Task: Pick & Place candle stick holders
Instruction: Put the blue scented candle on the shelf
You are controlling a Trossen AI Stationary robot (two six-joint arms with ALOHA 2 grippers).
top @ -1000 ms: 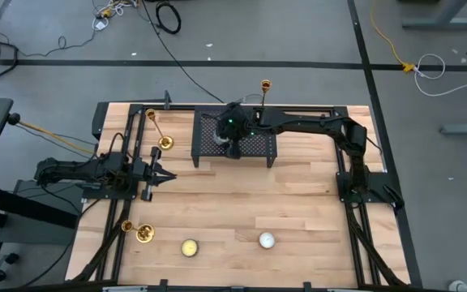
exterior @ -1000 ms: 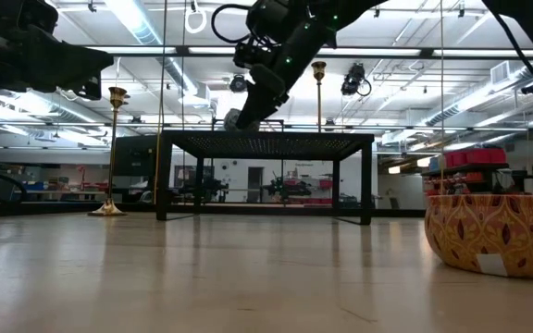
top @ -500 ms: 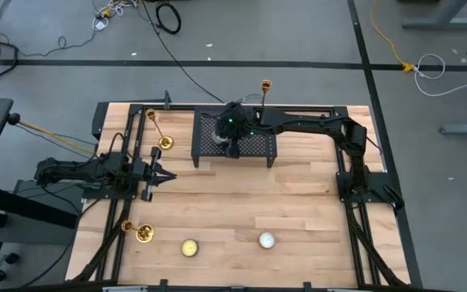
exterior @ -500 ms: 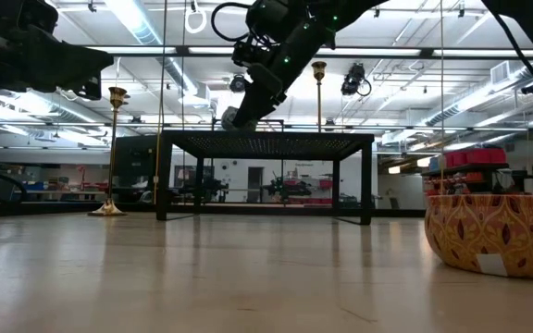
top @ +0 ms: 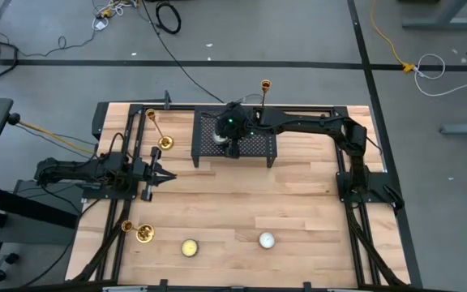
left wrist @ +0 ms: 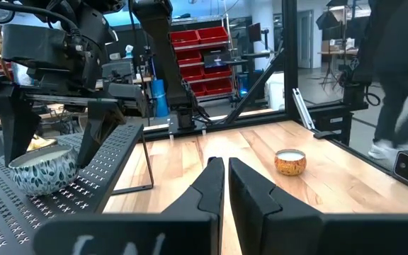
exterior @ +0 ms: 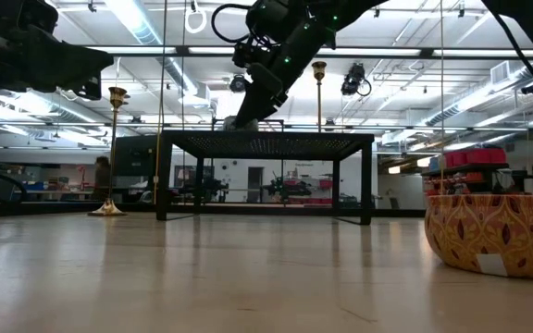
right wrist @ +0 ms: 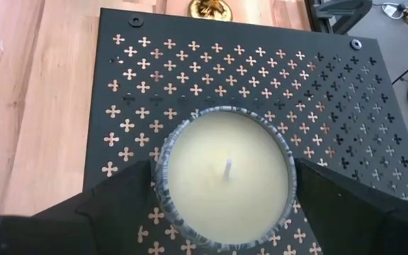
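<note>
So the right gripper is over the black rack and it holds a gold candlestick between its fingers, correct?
Not quite. The right gripper is over the black rack, but between its fingers sits a candle in a round patterned cup, not a gold candlestick. The right wrist view shows this.

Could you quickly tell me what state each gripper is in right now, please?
Left gripper: shut, empty, over the table's left side.
Right gripper: fingers either side of a candle on the black rack; grip cannot be told.
</note>
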